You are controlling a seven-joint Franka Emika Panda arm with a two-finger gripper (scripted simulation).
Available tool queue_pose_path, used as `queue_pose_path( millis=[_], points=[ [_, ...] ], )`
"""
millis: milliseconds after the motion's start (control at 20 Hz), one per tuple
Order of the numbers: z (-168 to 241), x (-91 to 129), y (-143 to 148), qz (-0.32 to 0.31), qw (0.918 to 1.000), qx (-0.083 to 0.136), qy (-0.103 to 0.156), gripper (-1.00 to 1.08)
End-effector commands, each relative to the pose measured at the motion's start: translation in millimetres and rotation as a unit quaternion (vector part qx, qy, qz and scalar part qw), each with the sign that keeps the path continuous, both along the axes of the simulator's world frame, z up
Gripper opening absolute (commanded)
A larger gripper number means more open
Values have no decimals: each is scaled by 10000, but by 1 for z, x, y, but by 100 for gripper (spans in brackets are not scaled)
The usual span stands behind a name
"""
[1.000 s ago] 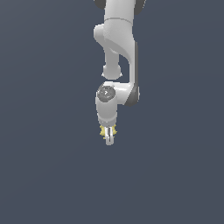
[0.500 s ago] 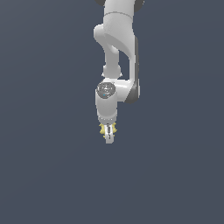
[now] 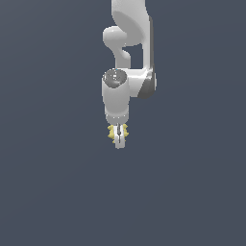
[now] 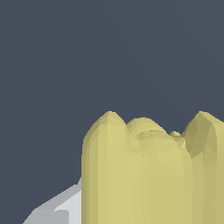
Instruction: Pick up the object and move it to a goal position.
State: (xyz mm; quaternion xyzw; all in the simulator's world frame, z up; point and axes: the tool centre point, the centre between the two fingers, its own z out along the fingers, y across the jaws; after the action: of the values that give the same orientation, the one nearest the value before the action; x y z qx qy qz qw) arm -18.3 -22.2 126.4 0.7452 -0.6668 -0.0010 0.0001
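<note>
The object (image 3: 113, 133) is a small pale yellow lumpy item with ridged sides, held between the fingers of my white gripper (image 3: 119, 139). The gripper hangs straight down from the white arm in the middle of the exterior view and is shut on it. Yellow bits show on both sides of the fingers. In the wrist view the object (image 4: 148, 175) fills much of the picture, its wavy ridges close to the camera, with part of a grey-white finger (image 4: 57, 208) beside it.
Only a plain dark grey-blue background surrounds the arm in both views. No table edge, container or other item shows.
The arm and gripper have risen slightly in the exterior view, carrying the yellow object along. The grip on it looks the same.
</note>
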Motion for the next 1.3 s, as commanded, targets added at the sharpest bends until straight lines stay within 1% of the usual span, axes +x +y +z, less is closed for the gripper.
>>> queue_pose_path(
  millis=[0, 750, 1250],
  points=[
    [26, -2, 0, -4, 10000, 0, -4, -100],
    [204, -16, -3, -15, 10000, -17, -5, -100],
    [305, -22, -2, -5, 10000, -13, -7, -100]
  ],
)
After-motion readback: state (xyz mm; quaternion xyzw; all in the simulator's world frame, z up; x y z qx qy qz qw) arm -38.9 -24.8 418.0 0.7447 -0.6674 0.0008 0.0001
